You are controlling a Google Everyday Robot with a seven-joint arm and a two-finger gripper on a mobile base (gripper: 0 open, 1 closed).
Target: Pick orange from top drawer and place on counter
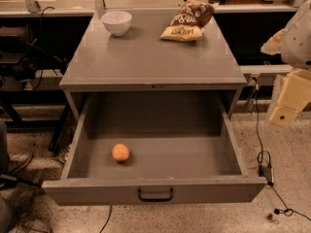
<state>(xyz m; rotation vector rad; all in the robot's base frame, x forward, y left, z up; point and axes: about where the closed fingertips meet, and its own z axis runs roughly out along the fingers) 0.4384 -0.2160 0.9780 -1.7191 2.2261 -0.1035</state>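
**A:** How many of each?

**B:** One orange (120,153). It lies on the floor of the one top drawer (97,191), which stands pulled out below the counter's (146,57) front edge. The fruit sits left of the middle and nearer the drawer's front panel, with bare drawer floor all round it. One white bowl (116,22) stands near the counter's back left corner. One crumpled chip bag (187,21) lies by the back edge, right of centre.

**A:** Room to move?

**B:** The counter's front half is bare from the left edge to the right edge. The drawer is open on top.

**A:** And the gripper?

**B:** The gripper (290,101) hangs beyond the counter's right edge, near the front right corner and well apart from the orange. It is spread wide. A black cable (262,144) trails on the floor below it, beside the drawer's right wall.
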